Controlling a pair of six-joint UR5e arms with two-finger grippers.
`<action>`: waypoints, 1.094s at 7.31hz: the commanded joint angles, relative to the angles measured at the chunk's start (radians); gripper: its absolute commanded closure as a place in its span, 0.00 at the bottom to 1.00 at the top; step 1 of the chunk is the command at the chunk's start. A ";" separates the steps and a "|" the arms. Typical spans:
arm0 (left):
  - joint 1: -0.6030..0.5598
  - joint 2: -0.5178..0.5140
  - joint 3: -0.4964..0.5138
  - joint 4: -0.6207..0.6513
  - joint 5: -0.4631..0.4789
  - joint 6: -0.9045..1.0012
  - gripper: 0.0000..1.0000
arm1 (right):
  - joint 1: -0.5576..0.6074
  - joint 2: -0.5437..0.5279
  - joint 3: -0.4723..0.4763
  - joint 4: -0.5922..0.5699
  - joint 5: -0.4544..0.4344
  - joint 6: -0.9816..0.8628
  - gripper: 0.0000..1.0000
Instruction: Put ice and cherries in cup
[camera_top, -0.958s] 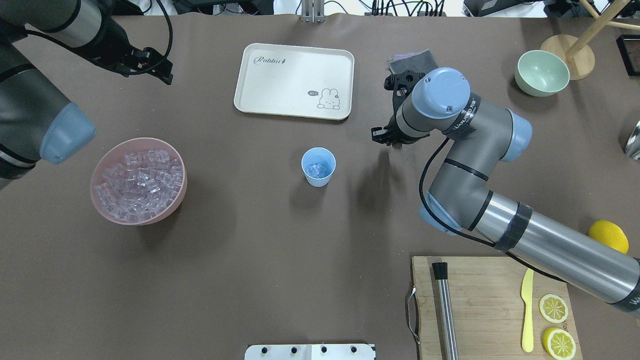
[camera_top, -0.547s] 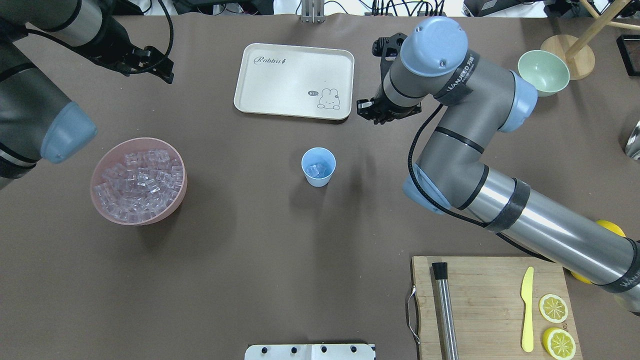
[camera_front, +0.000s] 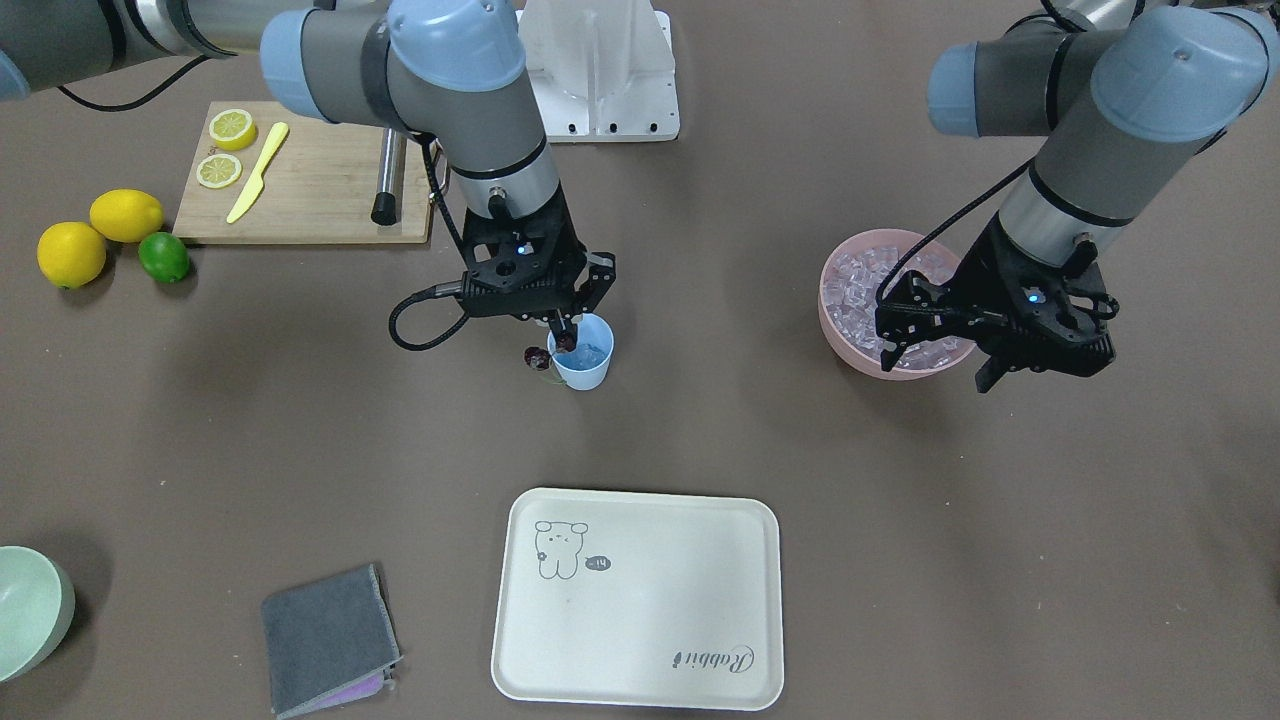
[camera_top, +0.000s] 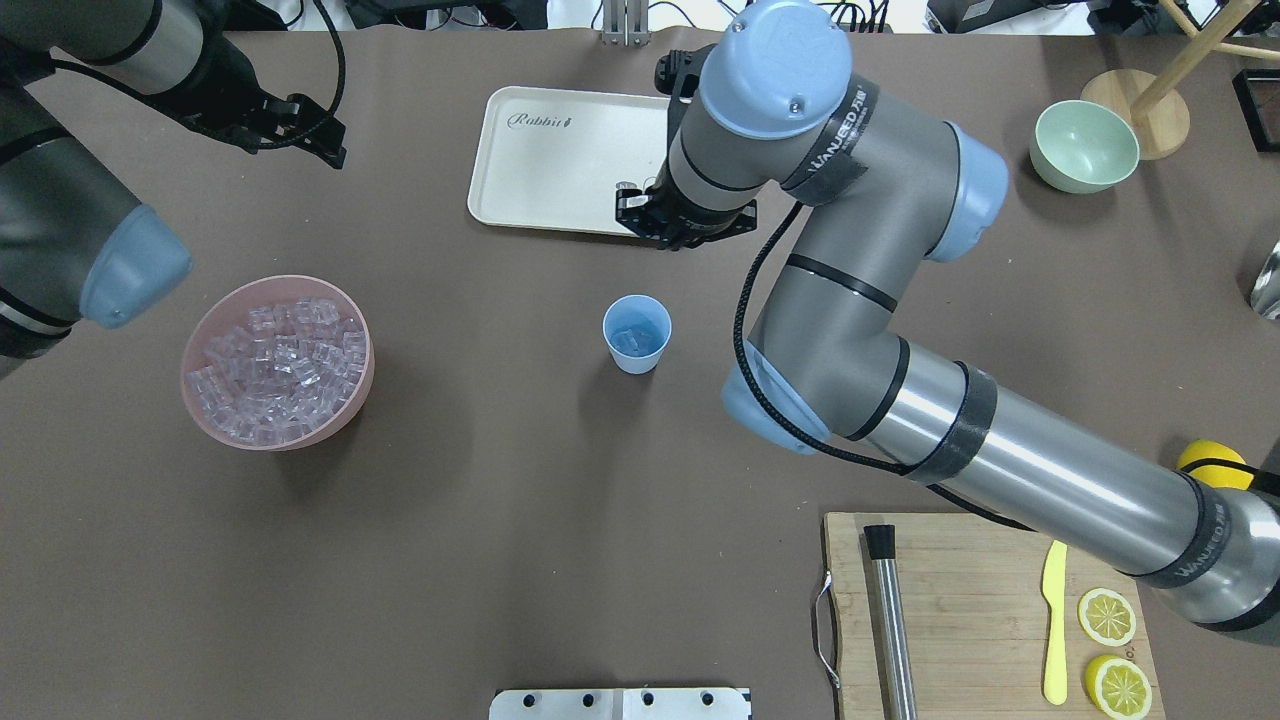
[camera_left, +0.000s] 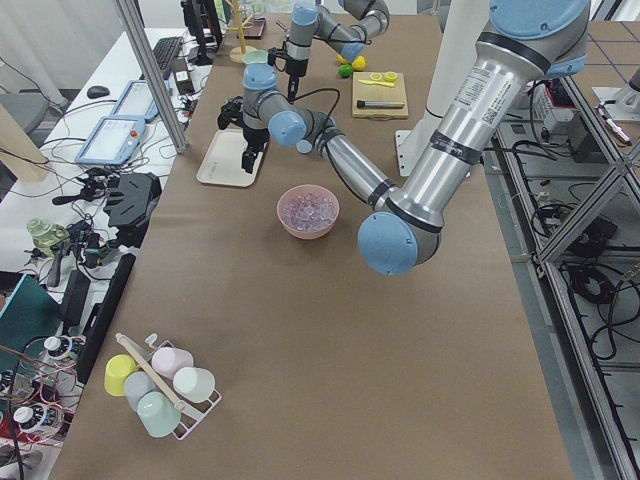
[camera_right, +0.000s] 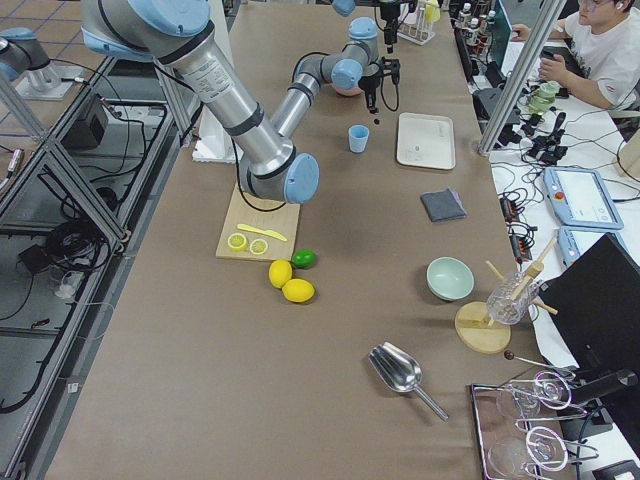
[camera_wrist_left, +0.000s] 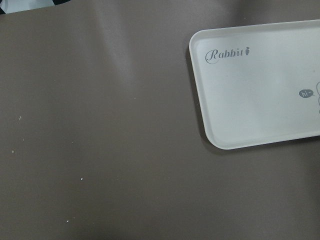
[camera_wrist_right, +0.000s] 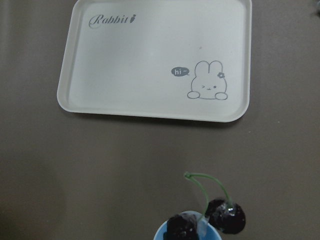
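Counted two cherries (camera_wrist_right: 226, 216), one cup (camera_front: 583, 370) mid-table, several ice cubes (camera_top: 634, 342) inside cup. Found cherries clamped in right gripper (camera_front: 561, 327), dangling beneath it over cup's rim; left gripper (camera_front: 940, 362) spread, well apart from cup.

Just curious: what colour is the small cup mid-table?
The cup is pale blue; the overhead exterior view shows it best.

cherries (camera_wrist_right: 225, 216) 2 | cups 6 | bowls (camera_front: 832, 335) 2 | tray (camera_top: 540, 160) 1

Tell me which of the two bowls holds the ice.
The pink bowl: it is heaped with clear ice cubes, while the pale green bowl shows nothing inside.
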 joint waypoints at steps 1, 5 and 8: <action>0.000 0.002 -0.003 0.001 0.001 0.001 0.03 | -0.040 0.012 -0.033 0.012 -0.032 0.006 1.00; 0.000 -0.003 -0.001 0.001 0.001 0.007 0.03 | -0.077 0.005 -0.047 0.013 -0.040 0.010 0.73; 0.000 0.000 -0.003 -0.001 0.000 0.007 0.03 | -0.081 -0.027 -0.033 0.014 -0.052 0.010 0.02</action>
